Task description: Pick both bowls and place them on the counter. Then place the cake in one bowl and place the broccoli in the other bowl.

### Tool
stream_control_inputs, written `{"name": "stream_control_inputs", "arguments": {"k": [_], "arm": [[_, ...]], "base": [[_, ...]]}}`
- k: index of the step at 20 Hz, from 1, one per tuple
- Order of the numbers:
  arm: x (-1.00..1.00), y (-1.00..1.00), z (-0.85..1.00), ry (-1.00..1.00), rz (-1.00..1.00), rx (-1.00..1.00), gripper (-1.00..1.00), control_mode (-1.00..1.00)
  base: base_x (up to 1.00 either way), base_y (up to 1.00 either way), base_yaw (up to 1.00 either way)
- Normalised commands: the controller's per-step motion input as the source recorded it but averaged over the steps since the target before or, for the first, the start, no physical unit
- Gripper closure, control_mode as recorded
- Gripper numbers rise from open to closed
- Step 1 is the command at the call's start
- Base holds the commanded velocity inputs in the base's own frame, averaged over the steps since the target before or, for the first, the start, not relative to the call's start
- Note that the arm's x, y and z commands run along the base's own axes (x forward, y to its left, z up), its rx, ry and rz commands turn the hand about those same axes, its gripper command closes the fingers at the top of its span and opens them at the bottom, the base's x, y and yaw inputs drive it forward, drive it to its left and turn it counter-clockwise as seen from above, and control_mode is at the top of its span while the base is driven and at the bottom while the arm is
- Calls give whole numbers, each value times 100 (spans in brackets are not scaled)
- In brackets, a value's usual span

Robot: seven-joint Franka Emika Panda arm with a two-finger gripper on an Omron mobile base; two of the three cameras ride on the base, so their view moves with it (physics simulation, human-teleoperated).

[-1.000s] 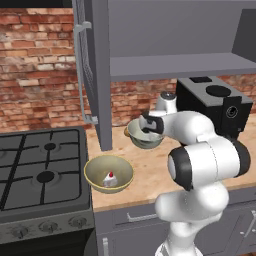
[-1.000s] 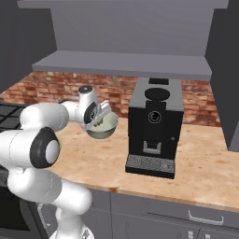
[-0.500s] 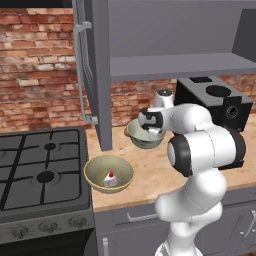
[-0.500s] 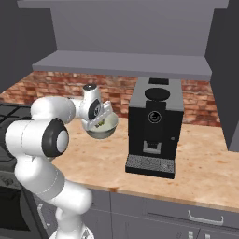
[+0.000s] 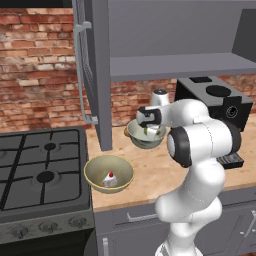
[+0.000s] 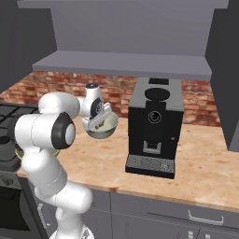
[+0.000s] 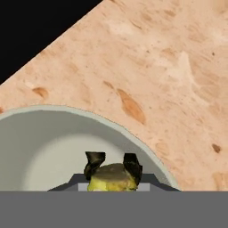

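The mottled grey-green bowl (image 5: 148,138) (image 6: 101,130) stands on the beige counter (image 5: 150,172) beside the open cabinet door. My gripper (image 5: 145,128) (image 6: 97,122) (image 7: 113,167) reaches down into it, shut on the broccoli (image 7: 111,176), a yellow-green floret between the two dark fingertips (image 7: 95,162). In the hand view the bowl's pale inside (image 7: 44,147) lies right below the floret. The yellow-tan bowl (image 5: 108,172) sits near the counter's front edge by the stove, with the cake (image 5: 110,178), white with a red top, inside it.
A black coffee machine (image 5: 216,107) (image 6: 154,126) stands to the right of the grey-green bowl. The black gas stove (image 5: 40,170) is on the left. An open grey cabinet door (image 5: 95,75) and a shelf (image 5: 175,65) hang above the counter.
The arm's elbow has swung over to the right while the hand stays over the grey-green bowl, still shut on the broccoli. Both bowls and the cake have not moved.
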Motion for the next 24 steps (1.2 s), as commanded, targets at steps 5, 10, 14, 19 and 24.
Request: {"name": "stream_control_inputs", "arguments": {"k": [5, 10, 14, 19, 24], "arm": [[11, 14, -19, 10, 0, 0, 100, -100], [10, 11, -17, 8, 0, 0, 100, -100], [10, 8, -18, 7, 0, 0, 100, -100], [6, 7, -12, 4, 0, 0, -100, -100], [0, 0, -1, 0, 0, 0, -100, -100]], "base": [[0, 0, 0], [0, 0, 0], [0, 0, 0], [0, 0, 0], [0, 0, 0]]}}
